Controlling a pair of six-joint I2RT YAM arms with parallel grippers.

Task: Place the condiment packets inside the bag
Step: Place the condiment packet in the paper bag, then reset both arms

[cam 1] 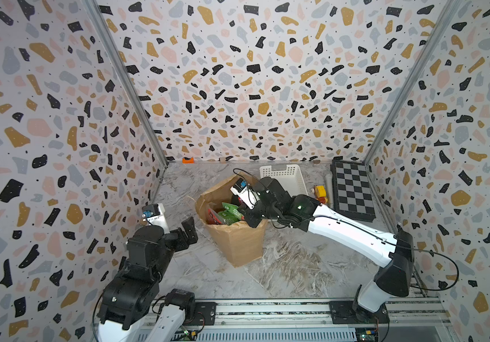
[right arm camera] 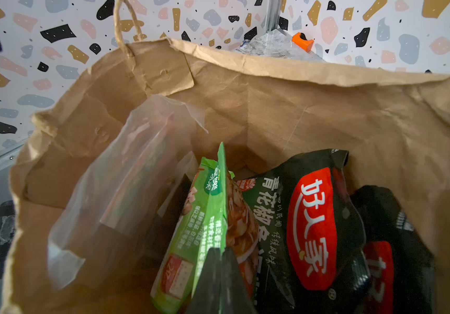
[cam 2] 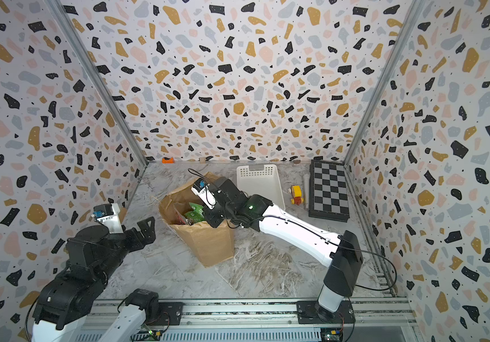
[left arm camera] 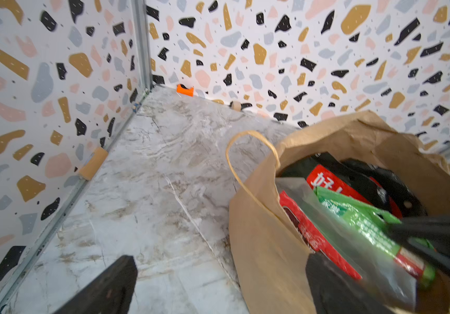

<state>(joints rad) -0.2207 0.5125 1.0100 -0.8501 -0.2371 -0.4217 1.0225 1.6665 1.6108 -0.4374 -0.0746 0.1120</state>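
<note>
Hanging in the mouth of the bag, the right tool had its jaws almost together, with the upper edge of the green packet pinched between them. That packet lay slanted inside the bag, held by one of its long side edges. The packet lay directly below the tool, so the next move probably called only for letting go and lifting straight out of the opening without catching the paper rim.

The right arm was the one at the work. The left tool stood just beside the bag on its other side, off the paper, with its jaws wide apart and nothing in them.

The bag stood upright on the tabletop with its mouth gaping. Among the condiment packets inside, a black-red packet lay against the green one. A second dark one sat beyond it. A clear-backed packet leaned on the paper wall on the green packet's other side. Both top views showed no packet lying outside the bag. The white basket behind it looked empty, and a small toy and a chessboard stood well apart from the bag.
</note>
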